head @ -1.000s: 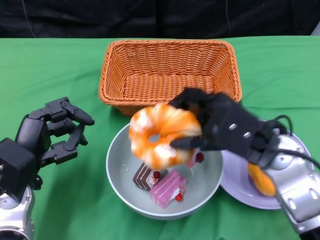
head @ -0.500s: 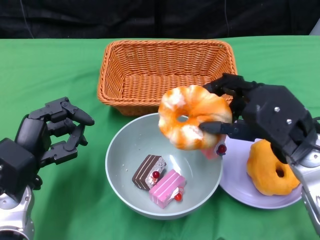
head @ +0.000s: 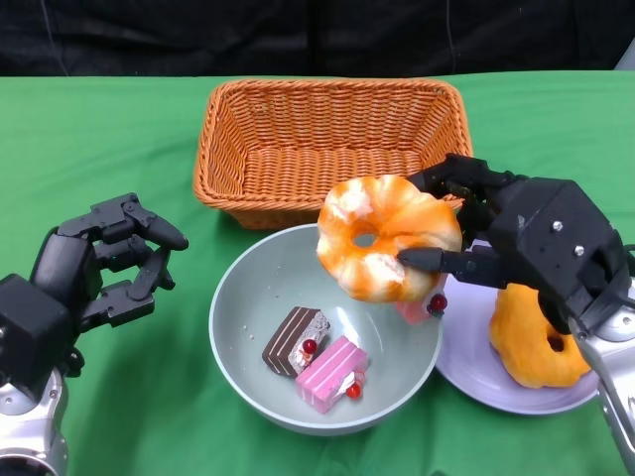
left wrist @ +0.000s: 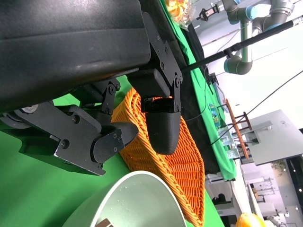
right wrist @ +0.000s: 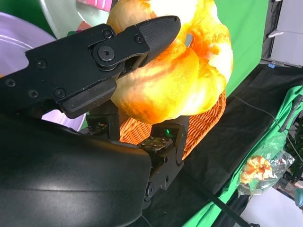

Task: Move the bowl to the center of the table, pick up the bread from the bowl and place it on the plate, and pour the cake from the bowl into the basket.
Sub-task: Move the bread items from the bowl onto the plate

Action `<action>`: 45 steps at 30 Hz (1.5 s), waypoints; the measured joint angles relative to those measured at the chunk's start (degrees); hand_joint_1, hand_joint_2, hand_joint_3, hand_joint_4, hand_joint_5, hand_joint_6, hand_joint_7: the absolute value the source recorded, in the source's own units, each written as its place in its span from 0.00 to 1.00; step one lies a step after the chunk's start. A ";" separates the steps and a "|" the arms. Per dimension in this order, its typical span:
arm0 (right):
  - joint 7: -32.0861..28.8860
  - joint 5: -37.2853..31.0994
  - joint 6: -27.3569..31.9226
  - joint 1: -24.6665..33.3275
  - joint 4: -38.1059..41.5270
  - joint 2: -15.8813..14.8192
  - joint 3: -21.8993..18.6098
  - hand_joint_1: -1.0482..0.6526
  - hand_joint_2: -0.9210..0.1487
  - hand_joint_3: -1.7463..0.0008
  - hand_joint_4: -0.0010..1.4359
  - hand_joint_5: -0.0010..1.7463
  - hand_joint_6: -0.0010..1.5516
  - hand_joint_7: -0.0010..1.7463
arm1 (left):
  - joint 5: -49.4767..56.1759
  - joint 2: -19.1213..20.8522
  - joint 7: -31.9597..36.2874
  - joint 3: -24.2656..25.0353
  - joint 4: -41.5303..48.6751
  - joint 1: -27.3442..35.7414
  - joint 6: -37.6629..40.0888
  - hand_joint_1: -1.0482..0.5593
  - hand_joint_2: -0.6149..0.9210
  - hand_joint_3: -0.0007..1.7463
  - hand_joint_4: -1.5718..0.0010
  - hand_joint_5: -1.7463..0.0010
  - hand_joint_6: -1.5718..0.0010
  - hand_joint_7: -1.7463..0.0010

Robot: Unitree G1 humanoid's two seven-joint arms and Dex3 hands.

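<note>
The green surface [head: 89, 129] is seen from the head view, with the basket [head: 332, 149] set at 12 o'clock of the bowl [head: 243, 327] and close to its rim. The basket is wicker, orange, and upright, and nothing is seen inside it. The bowl, pale grey-green, sits near the middle of the surface. A lilac plate [head: 466, 362] lies at 3 o'clock of the bowl, the two rims touching or nearly so; which cannot be told.

The right hand [head: 526, 248] is raised over the gap between bowl and plate, and a ring-shaped bread [head: 387, 238], orange with white patches, is held in its fingers [head: 437, 260] above the bowl's 2 o'clock edge. In the right wrist view the bread [right wrist: 189, 71] is seen clamped between the fingers [right wrist: 142, 35] on either side, with the basket [right wrist: 203, 120] behind it.

A second bread [head: 531, 342], plain orange, rests on the plate, partly hidden by the right hand.

The left hand [head: 99, 268] is held at 9 o'clock of the bowl, apart from it, nothing in its grasp, its fingers [head: 149, 233] bent and nearly closed.

In the bowl lie a brown cake [head: 295, 340] and a pink cake [head: 332, 374] side by side, each with a red ball on top. A third pink piece [head: 417, 307] is partly hidden under the held bread.
</note>
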 measured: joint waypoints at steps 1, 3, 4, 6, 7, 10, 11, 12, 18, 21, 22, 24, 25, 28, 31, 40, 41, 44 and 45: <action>-0.24 0.00 -0.08 0.00 0.17 0.19 0.13 0.42 0.00 0.93 0.47 0.85 0.45 0.53 | 0.00 0.00 0.00 0.00 0.00 0.00 0.00 0.65 0.85 0.51 0.52 0.09 0.50 0.32; -0.34 0.00 -0.11 0.00 0.50 0.29 0.41 0.42 0.00 0.93 0.47 0.85 0.46 0.53 | 0.00 0.00 0.00 0.00 0.00 0.00 0.00 0.66 0.85 0.51 0.52 0.09 0.50 0.32; -0.48 0.00 -0.16 -0.04 0.74 0.40 0.51 0.41 0.00 0.93 0.47 0.85 0.46 0.53 | 0.04 0.00 0.03 -0.01 0.00 0.00 0.00 0.66 0.85 0.51 0.52 0.09 0.50 0.32; -0.96 -0.06 -0.39 -0.26 1.68 0.95 1.20 0.40 0.00 0.93 0.47 0.85 0.46 0.53 | 0.31 0.00 0.26 -0.08 0.00 0.00 0.00 0.66 0.85 0.51 0.52 0.09 0.50 0.32; -1.16 -0.08 -0.47 -0.33 2.07 1.38 1.58 0.39 0.00 0.93 0.47 0.85 0.46 0.53 | 0.42 0.00 0.26 -0.11 0.00 0.00 0.00 0.66 0.86 0.51 0.52 0.09 0.50 0.32; -1.39 -0.11 -0.48 -0.81 2.62 2.22 2.43 0.39 0.00 0.93 0.47 0.84 0.46 0.53 | 0.49 0.00 0.27 -0.15 0.00 0.00 0.00 0.66 0.86 0.50 0.52 0.09 0.50 0.32; -1.45 -0.12 -0.48 -1.21 2.83 2.37 2.68 0.39 0.00 0.93 0.47 0.84 0.46 0.53 | 0.49 0.00 0.27 -0.12 0.01 0.00 0.00 0.66 0.86 0.51 0.52 0.09 0.50 0.32; -1.53 -0.12 -0.49 -1.77 3.17 2.54 3.00 0.39 0.00 0.93 0.47 0.84 0.46 0.53 | 0.48 0.00 0.27 -0.12 0.00 0.00 0.00 0.66 0.86 0.50 0.52 0.09 0.50 0.32; -1.93 -0.46 -1.10 -4.05 5.00 3.90 4.85 0.41 0.00 0.94 0.43 0.92 0.46 0.53 | 0.49 -0.01 0.28 -0.12 0.00 0.00 0.01 0.66 0.86 0.50 0.52 0.09 0.50 0.32; -2.42 -0.91 -2.23 -4.68 6.22 4.22 5.75 0.42 0.00 0.95 0.42 0.93 0.46 0.52 | 0.51 -0.01 0.37 -0.13 0.00 0.00 0.01 0.66 0.85 0.50 0.52 0.09 0.49 0.32; -2.49 -0.95 -2.52 -4.71 6.48 4.30 5.86 0.41 0.00 0.95 0.42 0.93 0.46 0.53 | 0.56 -0.01 0.75 -0.14 0.00 0.00 0.01 0.66 0.85 0.51 0.51 0.09 0.49 0.32; -2.61 -0.98 -3.16 -4.79 7.13 4.35 5.91 0.41 0.00 0.95 0.43 0.94 0.46 0.53 | 0.64 -0.01 1.28 -0.16 0.00 0.00 0.01 0.66 0.85 0.51 0.51 0.09 0.49 0.31; -2.62 -0.98 -3.25 -4.88 7.45 4.36 5.91 0.42 0.00 0.95 0.43 0.94 0.46 0.53 | 0.65 -0.01 1.30 -0.20 0.00 0.00 0.01 0.66 0.86 0.51 0.51 0.09 0.49 0.31; -2.63 -0.98 -3.41 -4.94 7.93 4.40 5.91 0.42 0.00 0.95 0.43 0.95 0.46 0.53 | 0.64 -0.02 1.30 -0.23 0.05 0.00 0.00 0.66 0.85 0.52 0.51 0.09 0.49 0.31; -2.63 -0.98 -3.75 -4.96 8.45 4.44 5.91 0.43 0.00 0.95 0.43 0.95 0.46 0.53 | 0.65 -0.02 1.30 -0.30 0.05 0.00 0.01 0.66 0.85 0.52 0.51 0.09 0.50 0.31; -2.64 -1.29 -4.33 -4.97 8.47 4.37 6.05 0.43 0.00 0.95 0.44 0.55 0.48 0.46 | 0.99 -0.02 1.78 -0.50 0.05 0.00 0.01 0.66 0.84 0.52 0.51 0.10 0.49 0.31; -2.64 -1.31 -4.45 -4.97 8.47 4.37 6.08 0.43 0.00 0.95 0.45 0.51 0.49 0.45 | 0.99 -0.02 1.78 -0.50 0.06 0.00 0.01 0.66 0.84 0.52 0.51 0.10 0.49 0.31; -2.64 -1.36 -4.53 -4.97 8.47 4.36 6.22 0.43 0.00 0.96 0.48 0.52 0.50 0.43 | 1.04 -0.02 1.80 -0.52 0.06 0.00 0.01 0.67 0.84 0.52 0.52 0.10 0.49 0.32; -2.67 -1.48 -4.53 -4.98 8.47 4.36 6.27 0.43 0.00 0.97 0.47 0.62 0.51 0.42 | 1.07 -0.02 1.81 -0.54 0.06 0.00 0.01 0.67 0.84 0.52 0.52 0.10 0.49 0.32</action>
